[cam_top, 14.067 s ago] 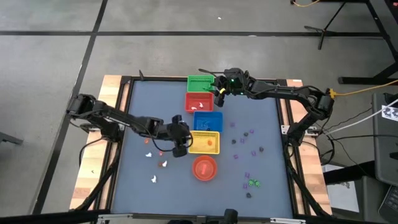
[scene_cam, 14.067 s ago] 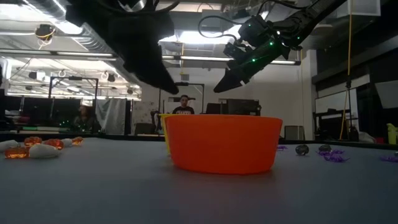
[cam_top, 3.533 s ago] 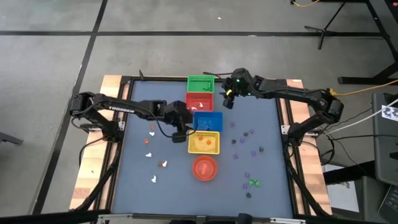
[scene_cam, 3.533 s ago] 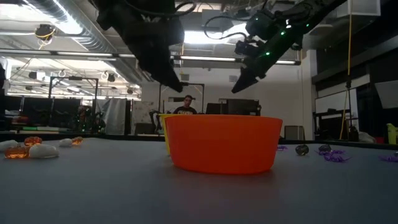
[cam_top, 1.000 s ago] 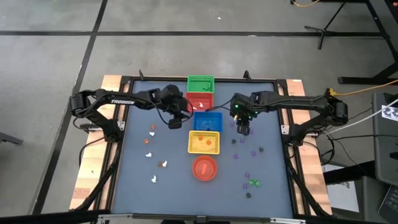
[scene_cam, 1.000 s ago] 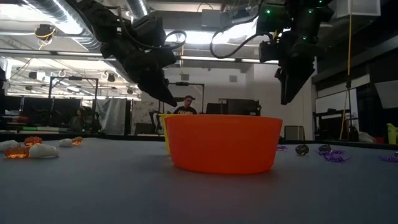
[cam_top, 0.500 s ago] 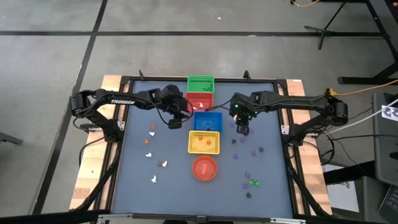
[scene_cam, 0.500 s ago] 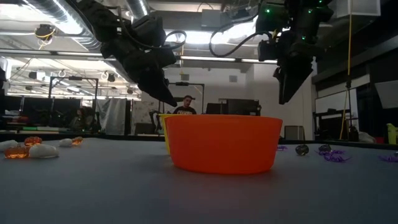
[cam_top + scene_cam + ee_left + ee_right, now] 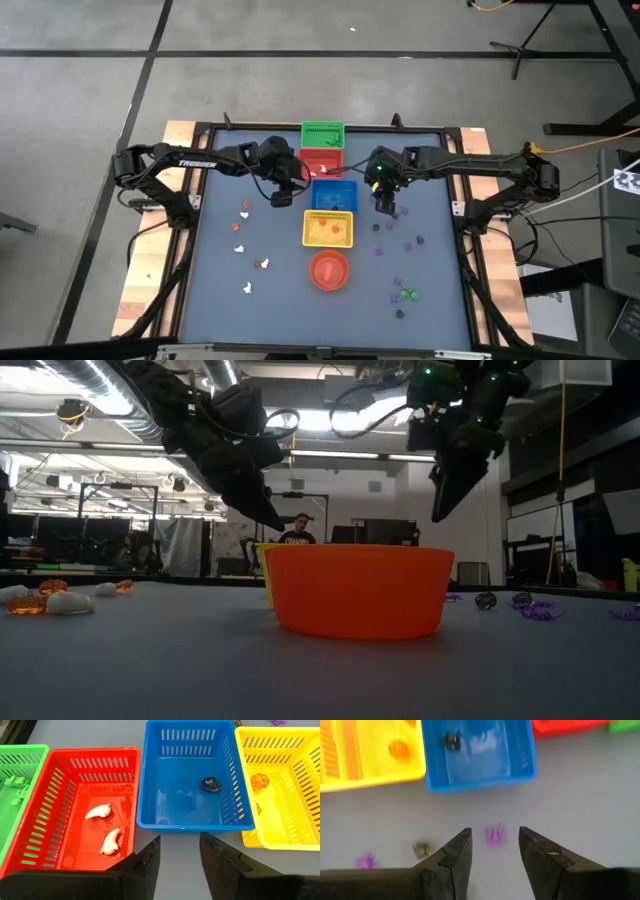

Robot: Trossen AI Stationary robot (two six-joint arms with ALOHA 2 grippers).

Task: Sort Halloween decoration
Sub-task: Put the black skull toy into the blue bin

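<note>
The right gripper (image 9: 491, 851) has drifted toward the blue basket (image 9: 520, 772), fingers parted, empty; the purple trinket (image 9: 494, 835) between them could skid.

green basket (image 9: 17, 795): cut by edge | purple trinket (image 9: 494, 835): blurred

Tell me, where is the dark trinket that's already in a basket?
The dark trinket lies alone in the blue basket, between the red basket and the yellow basket.
</note>
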